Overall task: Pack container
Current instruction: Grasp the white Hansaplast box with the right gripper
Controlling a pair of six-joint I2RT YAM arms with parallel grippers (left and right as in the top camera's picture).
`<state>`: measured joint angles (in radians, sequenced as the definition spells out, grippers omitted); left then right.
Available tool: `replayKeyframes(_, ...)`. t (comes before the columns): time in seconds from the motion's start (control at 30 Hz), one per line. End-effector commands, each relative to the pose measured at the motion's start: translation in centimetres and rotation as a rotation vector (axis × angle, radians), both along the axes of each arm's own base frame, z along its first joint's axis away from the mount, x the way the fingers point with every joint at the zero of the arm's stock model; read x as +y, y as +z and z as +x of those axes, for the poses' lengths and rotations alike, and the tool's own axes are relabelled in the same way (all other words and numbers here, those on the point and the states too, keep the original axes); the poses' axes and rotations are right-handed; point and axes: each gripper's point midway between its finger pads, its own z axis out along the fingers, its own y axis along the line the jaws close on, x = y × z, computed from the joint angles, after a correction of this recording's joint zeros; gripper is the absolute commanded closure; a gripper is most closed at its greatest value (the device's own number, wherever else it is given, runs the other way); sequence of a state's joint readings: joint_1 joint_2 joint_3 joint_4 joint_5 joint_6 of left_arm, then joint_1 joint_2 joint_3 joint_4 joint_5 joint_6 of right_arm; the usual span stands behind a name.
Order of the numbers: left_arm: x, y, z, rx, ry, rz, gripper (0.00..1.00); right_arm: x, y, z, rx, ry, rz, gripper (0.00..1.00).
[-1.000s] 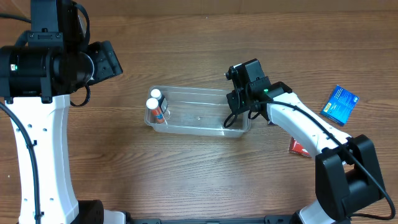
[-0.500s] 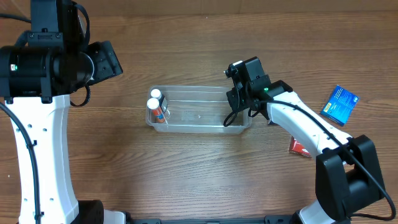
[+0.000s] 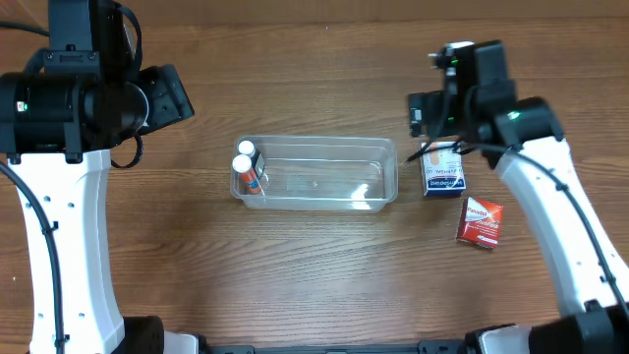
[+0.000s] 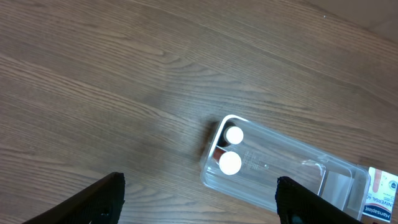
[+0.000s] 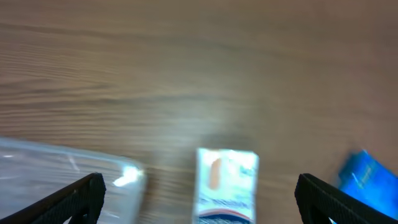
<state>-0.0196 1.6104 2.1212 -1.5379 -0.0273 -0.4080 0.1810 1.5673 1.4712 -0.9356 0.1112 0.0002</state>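
The clear container [image 3: 316, 143] lies mid-table with two white-capped bottles [image 3: 243, 157] standing at its left end; the rest of it holds nothing. In the left wrist view the container [image 4: 292, 186] and the bottles [image 4: 231, 149] show from above. My right gripper [image 3: 433, 116] hangs open above a white box [image 3: 442, 177], which lies just right of the container. The blurred right wrist view has that white box [image 5: 226, 183] between the open fingers, with the container corner [image 5: 74, 180] at left. My left gripper [image 4: 202, 202] is open and empty, high at the table's left.
A red box [image 3: 481, 222] lies on the table in front of the white one. A blue box [image 5: 368, 177] shows at the right edge of the right wrist view. The left arm's base [image 3: 69, 246] stands along the left side.
My right gripper has left the container's right end, moved right and toward the back, and gone from shut to open. The white box now shows. The left arm has not moved.
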Motion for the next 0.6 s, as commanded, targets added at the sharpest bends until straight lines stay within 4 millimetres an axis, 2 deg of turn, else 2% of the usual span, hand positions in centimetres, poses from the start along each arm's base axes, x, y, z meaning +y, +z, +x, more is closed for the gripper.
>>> replayKeyframes(0.0,0.1,0.5,0.0,-0.018,-0.021,0.023,0.21,-2.6,-2.9,0.6,0.086,-0.072,0.024,0.00)
replayKeyframes(0.1,0.1,0.5,0.0,-0.017,-0.021,0.023,0.21,-3.5,-5.8,0.7,0.172,-0.075,0.009,0.00)
replayKeyframes(0.3,0.2,0.5,0.0,-0.017,-0.021,0.024,0.21,-3.5,-11.9,0.2,0.347,-0.064,-0.016,0.00)
replayKeyframes(0.4,0.2,0.6,0.1,-0.019,-0.021,0.024,0.21,-3.6,-14.3,-0.2,0.415,-0.065,-0.024,0.00)
replayKeyframes(0.57,0.2,0.6,0.1,-0.021,-0.021,0.024,0.21,-3.6,-17.1,-1.1,0.486,-0.067,-0.031,0.00)
